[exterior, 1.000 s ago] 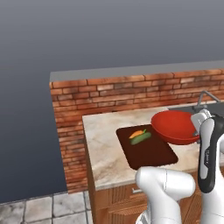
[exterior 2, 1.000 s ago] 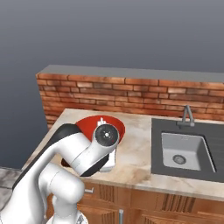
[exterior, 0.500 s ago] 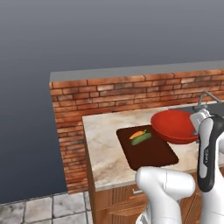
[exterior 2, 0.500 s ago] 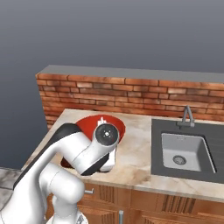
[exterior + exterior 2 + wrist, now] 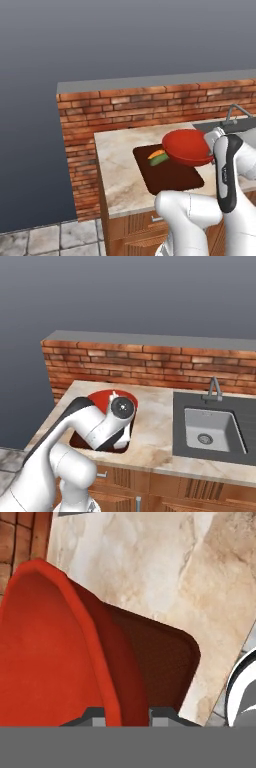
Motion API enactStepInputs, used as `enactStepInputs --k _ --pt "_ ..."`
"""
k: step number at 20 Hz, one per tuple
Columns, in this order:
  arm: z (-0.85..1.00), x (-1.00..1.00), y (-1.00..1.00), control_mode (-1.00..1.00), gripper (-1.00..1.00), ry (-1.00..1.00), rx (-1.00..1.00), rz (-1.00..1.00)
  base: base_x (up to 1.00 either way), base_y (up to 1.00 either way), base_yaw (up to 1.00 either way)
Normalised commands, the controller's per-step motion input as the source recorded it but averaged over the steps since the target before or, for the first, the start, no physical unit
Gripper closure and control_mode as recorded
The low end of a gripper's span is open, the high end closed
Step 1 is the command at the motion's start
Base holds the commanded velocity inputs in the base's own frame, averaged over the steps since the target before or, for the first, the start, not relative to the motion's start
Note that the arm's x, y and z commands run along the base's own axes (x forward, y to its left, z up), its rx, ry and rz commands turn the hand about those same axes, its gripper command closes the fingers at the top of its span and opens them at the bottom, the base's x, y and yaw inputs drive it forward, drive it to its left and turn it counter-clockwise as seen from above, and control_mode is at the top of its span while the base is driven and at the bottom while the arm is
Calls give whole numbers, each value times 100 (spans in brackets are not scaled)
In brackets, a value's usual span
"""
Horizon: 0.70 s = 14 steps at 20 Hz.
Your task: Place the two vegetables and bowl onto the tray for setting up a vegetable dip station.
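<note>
- Brick backsplash and a marble counter (image 5: pixel 120 165) set the stage; we scan from the left of the left base view.
- First we meet the tray (image 5: pixel 170 175), lying flat on the counter near its front edge.
- On the tray's far left part, around 10 o'clock from its middle, sit the carrot (image 5: pixel 156 153) and the cucumber (image 5: pixel 159 160), touching side by side. Both look light and small, already home.
- Next comes the bowl (image 5: pixel 187 146), carried tilted above the tray's far right portion, at about 3 o'clock from the vegetables; whether it touches the tray, we cannot tell.
- Our gripper (image 5: pixel 128 712) is pinched narrow on the bowl's rim: in the hand view the red wall runs right down between the two fingertips (image 5: pixel 95 714).
- We judge the bowl stiff, glossy and so slippery; a thin rim pinch on something this wide invites swinging or slipping, so the carry calls for care and steadiness.
- Farthest right, the sink (image 5: pixel 212 428) and faucet (image 5: pixel 215 388) stay out of play.
</note>
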Motion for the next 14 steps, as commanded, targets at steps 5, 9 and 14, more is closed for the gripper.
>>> enactStepInputs --k 5,9,14 --pt "-56 30 32 -100 100 0 0 12 0 0 0" --pt "-46 31 16 -100 100 0 0 12 0 0 0" --pt "-27 37 4 -100 100 0 0 5 0 0 0"
